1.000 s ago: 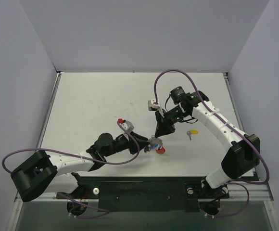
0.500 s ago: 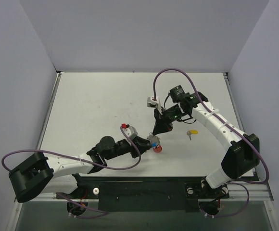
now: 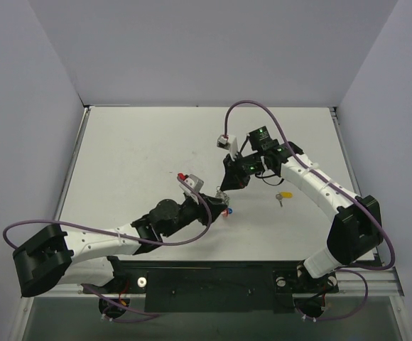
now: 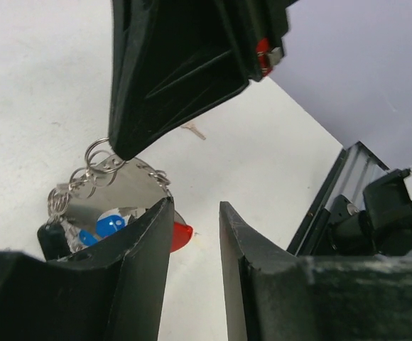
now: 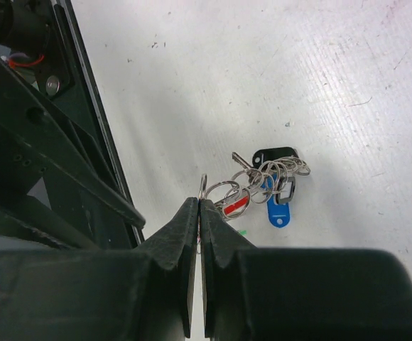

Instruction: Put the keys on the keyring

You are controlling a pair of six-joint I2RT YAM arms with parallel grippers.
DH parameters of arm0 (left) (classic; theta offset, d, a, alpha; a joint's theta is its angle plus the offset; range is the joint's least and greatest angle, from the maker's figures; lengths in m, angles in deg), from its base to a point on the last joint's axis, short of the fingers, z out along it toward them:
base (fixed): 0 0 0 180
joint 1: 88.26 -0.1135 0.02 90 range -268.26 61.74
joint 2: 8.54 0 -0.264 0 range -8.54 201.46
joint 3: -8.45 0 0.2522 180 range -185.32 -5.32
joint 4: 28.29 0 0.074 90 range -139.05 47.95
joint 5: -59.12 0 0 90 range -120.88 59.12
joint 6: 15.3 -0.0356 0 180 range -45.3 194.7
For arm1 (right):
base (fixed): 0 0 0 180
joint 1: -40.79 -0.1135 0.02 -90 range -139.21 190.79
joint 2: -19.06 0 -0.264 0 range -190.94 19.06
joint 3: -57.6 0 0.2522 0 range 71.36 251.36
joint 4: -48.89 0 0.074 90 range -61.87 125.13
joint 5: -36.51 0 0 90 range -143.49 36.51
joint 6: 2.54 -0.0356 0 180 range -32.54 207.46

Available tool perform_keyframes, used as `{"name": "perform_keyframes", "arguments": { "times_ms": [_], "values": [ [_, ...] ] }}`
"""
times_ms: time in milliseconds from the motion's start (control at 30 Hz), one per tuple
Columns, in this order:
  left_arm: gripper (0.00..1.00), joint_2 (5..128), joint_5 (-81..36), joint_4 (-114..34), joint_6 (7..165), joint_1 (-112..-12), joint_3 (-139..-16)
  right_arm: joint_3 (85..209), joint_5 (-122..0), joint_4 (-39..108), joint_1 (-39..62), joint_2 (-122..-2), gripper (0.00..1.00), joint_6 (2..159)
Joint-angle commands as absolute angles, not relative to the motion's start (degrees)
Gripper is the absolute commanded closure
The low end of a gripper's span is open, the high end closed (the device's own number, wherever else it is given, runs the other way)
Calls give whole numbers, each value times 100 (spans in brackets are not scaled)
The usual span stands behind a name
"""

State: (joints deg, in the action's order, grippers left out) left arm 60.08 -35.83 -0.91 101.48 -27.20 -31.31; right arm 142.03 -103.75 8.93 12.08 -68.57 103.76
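- The keyring [image 5: 236,204], its red part showing among silvery loops, hung above the counter [image 3: 135,156] from the right gripper, roughly midway between the two arms.
- A short chain of little linked rings ran off the keyring. At the end of it was a small silvery ring [image 5: 204,186].
- The right gripper [image 5: 199,207] was closed, its two black jaws pressed together on that small silvery ring just beside the keyring.
- A blue-capped key [image 5: 278,211] hung from the bunch, touching the keyring on the side away from the right gripper.
- A black-capped key [image 5: 275,154] lay in the same bunch, just beyond the keyring and next to the blue one.
- The left gripper [image 4: 194,206] stood partly open just beside the keyring, with bare counter showing through the gap and nothing between the jaws.
- In the left wrist view one of its fingers [image 4: 145,249] covered part of the keyring, but the silvery disc, the linked rings, the red edge and the blue cap still showed.
- A yellow-capped key [image 3: 285,195] lay alone on the counter, well apart from the keyring, on the right arm's side, not touching either gripper.
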Motion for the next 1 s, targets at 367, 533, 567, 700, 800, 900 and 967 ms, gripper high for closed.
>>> {"name": "perform_keyframes", "arguments": {
  "times_ms": [367,533,567,700,800,900,967],
  "values": [
    [65,6266,-4643,-1147,10475,-2744,-3871,14123,-10263,1474,1020,-6601,100,9678],
    [70,6406,-4582,-1243,10537,-2797,-3977,14106,-10227,1491,1012,-6584,100,9652],
    [75,6424,-4565,-1261,10528,-2788,-3994,14114,-10227,1500,1012,-6575,100,9652],
    [84,6328,-4495,-1331,10520,-2876,-3959,14114,-10245,1491,1012,-6575,100,9678],
    [82,6126,-4240,-1253,10458,-2990,-3828,14175,-10297,1264,1090,-6540,100,9940],
    [65,5714,-3933,-1138,10432,-3226,-3477,14359,-10429,466,1266,-6540,100,10913],
    [60,5450,-3818,-1234,10370,-3402,-3266,14430,-10360,70,1415,-6566,100,11433]
  ]
}}
